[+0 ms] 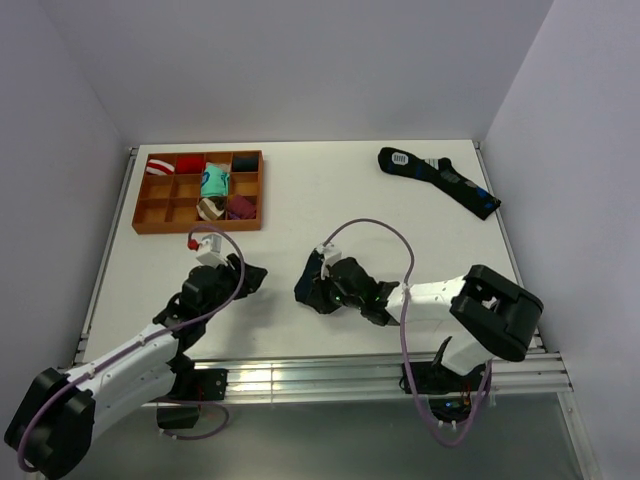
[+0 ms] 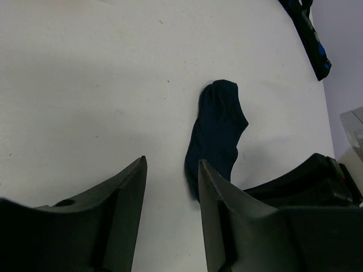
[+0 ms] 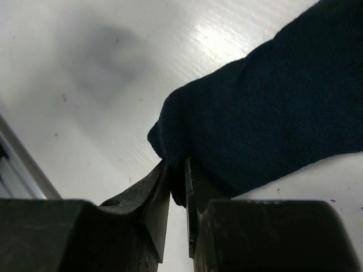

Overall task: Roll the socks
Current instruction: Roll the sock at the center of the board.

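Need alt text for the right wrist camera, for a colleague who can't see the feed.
The right pincer is closed on the edge of a dark navy sock, which fills the right of the frame. Behind it is a white table with a bright patch of glare.

We see a tray (image 1: 200, 227) of maybe six bundles (image 1: 213, 181) past the left fingers (image 1: 250, 273), a patched sock (image 1: 440, 180) beyond the right.

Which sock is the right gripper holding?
The plain dark navy sock, its edge pinched by the right gripper. The longer black sock with blue patches lies apart at the far right; the colourful bundles sit in the tray.
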Controlling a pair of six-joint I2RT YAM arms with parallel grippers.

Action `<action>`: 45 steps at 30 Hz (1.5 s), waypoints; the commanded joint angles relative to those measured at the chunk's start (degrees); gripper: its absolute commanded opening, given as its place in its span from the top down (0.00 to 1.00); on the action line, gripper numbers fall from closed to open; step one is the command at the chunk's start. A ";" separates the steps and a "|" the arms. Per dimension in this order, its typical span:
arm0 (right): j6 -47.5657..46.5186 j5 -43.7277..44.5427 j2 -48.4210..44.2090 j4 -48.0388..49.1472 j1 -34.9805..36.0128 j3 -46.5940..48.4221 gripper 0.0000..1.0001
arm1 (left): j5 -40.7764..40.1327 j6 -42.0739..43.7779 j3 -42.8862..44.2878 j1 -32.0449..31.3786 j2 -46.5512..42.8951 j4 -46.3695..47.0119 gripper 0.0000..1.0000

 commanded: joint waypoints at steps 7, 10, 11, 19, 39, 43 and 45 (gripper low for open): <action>12.15 -23.09 5.69 3.58 -9.41 -1.85 0.78 | -8.58 -0.76 -2.54 -9.86 4.08 12.77 0.60; 14.52 -26.17 7.36 3.67 -10.91 -1.68 0.78 | -12.45 1.88 -2.98 -15.31 6.72 17.07 0.56; 15.15 -27.05 7.89 3.93 -11.27 -1.68 0.79 | -13.25 2.41 -3.15 -16.56 8.38 18.56 0.54; 19.45 -35.67 11.67 2.44 -16.10 0.07 0.78 | -16.51 5.14 -6.22 -22.80 16.83 29.90 0.45; 16.38 -46.74 20.37 -18.65 -23.05 12.73 0.76 | -6.93 14.98 -6.06 -24.48 30.45 45.99 0.40; 15.16 -46.84 21.60 -22.16 -23.84 14.14 0.80 | -7.28 15.07 -5.97 -24.48 33.00 47.57 0.39; 14.54 -47.27 22.13 -24.44 -23.93 15.02 0.81 | -7.28 14.98 -5.79 -24.48 34.76 48.80 0.39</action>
